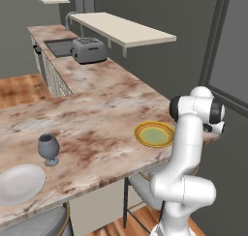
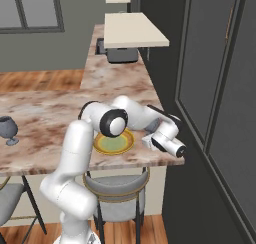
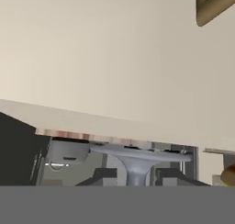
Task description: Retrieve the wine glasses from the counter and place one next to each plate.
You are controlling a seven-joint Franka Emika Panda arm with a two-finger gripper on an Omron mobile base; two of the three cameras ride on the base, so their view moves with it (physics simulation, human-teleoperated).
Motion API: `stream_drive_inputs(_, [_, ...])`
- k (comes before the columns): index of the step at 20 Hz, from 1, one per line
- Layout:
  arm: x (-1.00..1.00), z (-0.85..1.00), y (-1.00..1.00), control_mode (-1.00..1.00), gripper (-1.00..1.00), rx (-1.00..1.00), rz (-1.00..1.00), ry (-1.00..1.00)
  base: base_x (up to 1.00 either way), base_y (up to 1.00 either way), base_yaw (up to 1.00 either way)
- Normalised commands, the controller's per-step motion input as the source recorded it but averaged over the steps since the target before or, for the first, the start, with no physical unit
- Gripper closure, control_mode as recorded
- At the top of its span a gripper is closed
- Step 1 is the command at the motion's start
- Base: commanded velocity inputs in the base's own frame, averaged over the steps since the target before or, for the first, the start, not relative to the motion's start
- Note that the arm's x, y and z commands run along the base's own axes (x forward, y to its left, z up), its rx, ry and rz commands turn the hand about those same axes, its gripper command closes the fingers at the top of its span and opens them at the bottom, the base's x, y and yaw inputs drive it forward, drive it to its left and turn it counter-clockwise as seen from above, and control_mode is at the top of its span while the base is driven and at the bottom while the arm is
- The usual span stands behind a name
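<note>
One blue-grey wine glass (image 1: pixel 48 149) stands free on the marble counter (image 1: pixel 97 109), just right of the white-grey plate (image 1: pixel 19 183); it also shows at the far left as wine glass (image 2: pixel 7 129). The yellow-rimmed, green-centred plate (image 2: pixel 114 141) lies near the counter's right end. My gripper (image 2: pixel 150 140) hovers low over that end, right beside the plate. The hand view is rolled upside down. In it, the second wine glass (image 3: pixel 137 155) shows its round foot and stem between my gripper's (image 3: pixel 136 176) dark fingertips (image 3: pixel 103 175), which are open around it. Its bowl is hidden.
A grey toaster (image 1: pixel 89 50) stands on the far stretch of counter beside a sink (image 1: pixel 59 46). A cream shelf (image 1: pixel 123 29) juts out above the counter. Grey stools (image 2: pixel 117 185) sit under the front edge. A dark wall with panels runs close on the right.
</note>
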Motion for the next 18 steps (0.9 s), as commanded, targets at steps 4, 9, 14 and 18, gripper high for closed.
stream_drive_inputs(4, [-0.02, -0.78, 0.28, -1.00, 1.00, -0.07, 0.00, 0.00, 0.00, 0.00, 0.00])
stream_drive_inputs(9, [-0.10, -0.41, 0.33, -1.00, -1.00, -0.04, 0.00, -0.01, 0.00, 0.00, 0.00])
stream_drive_inputs(14, [-0.02, -0.02, -0.04, -1.00, -1.00, 0.00, 0.00, -0.01, 0.00, 0.00, 0.00])
stream_drive_inputs(18, [-0.14, 0.00, -0.07, -1.00, -1.00, 0.00, 0.00, 0.00, 0.00, 0.00, 0.00])
